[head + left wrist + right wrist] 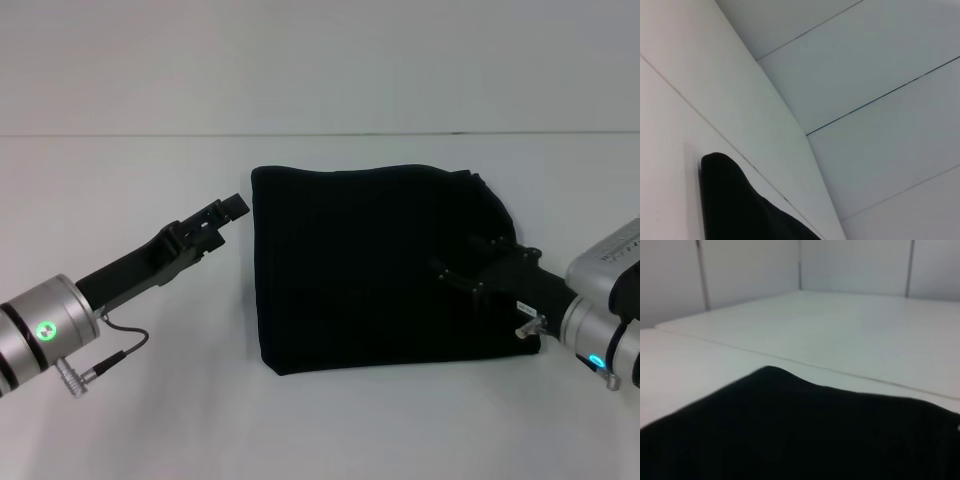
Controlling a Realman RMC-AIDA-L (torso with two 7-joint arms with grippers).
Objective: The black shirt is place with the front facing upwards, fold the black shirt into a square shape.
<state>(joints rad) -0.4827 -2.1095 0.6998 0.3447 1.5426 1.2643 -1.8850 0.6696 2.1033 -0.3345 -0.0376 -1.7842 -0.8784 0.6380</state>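
You have the black shirt (pixel 380 270) lying in the middle of the white tabletop (pixel 130 200), already doubled into a rough rectangle, a bit wider than deep; no lettering or label shows from the head view. Its left and near edges run fairly straight, while the far right corner slumps in a rounded bulge.

Your left gripper (pixel 228 212) hovers just off the shirt's far left corner, close to the edge but apart from it, and its fingers are spread. Your right gripper (pixel 462 268) reaches in over the right part of the cloth; black on black, it may be resting on or just over the fabric, but its fingers are open too.

Expect the shirt to handle as soft, light and limp: it will sag from any single hold, drag along the tabletop, and the stacked layers can slide apart. Judging from this, the best holds are the corners of one short side, pinching every layer together, one gripper to each corner, so the edge lifts level.

You have plenty of room. The tabletop lies bare to the left, in front and behind the shirt, and the wall stands well back. The tight spot is the right side, where your right arm crowds the bulging edge; tidy that corner if you want a squarer outline.
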